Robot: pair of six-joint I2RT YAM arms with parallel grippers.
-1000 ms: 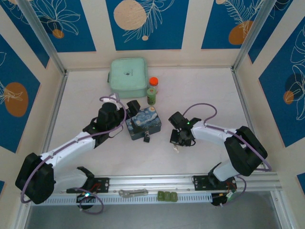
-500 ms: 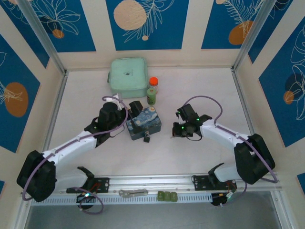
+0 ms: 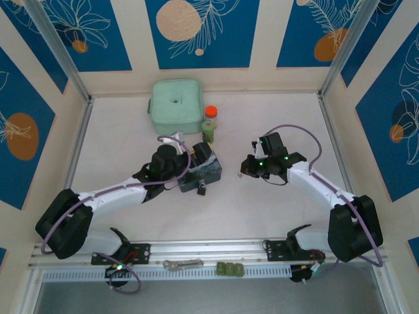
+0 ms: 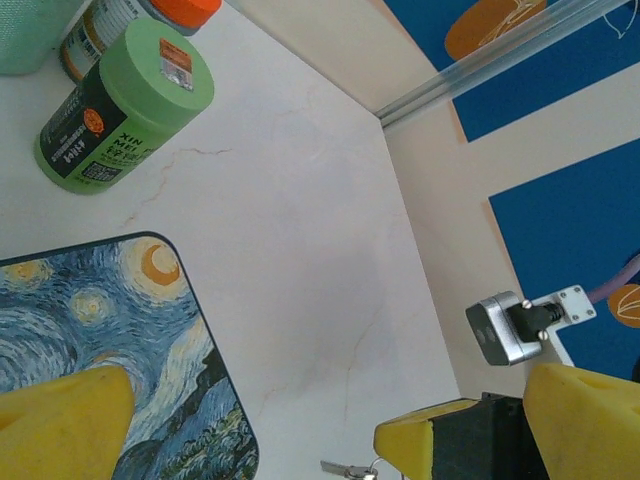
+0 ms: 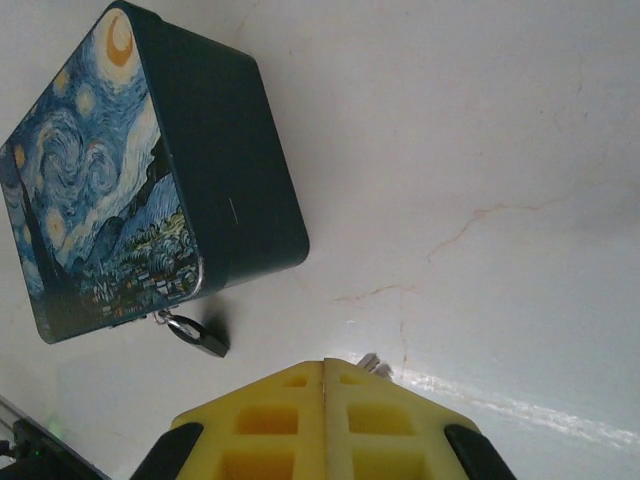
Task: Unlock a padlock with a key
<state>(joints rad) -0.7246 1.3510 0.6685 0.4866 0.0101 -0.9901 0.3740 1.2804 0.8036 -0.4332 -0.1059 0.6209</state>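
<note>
The green-capped jar (image 4: 120,105), ahead of the left claw (image 4: 320,425) on its left-finger side, bears a label reading "XIN MEI" in dark letters on green. The finer lines beneath are illegible. Its lid sticker and the label of the neighbouring orange-capped bottle (image 4: 140,20) cannot be read.

blue box (image 3: 207,173): far-left corner covered by the left gripper (image 3: 201,157) from above; cropped by the left and bottom edges at the left wrist.
key (image 5: 370,364): only a silvery tip is seen beside the right gripper (image 5: 324,374) — the remainder is hidden.
padlock (image 3: 203,190): shackle too small to be resolved from above.
</note>
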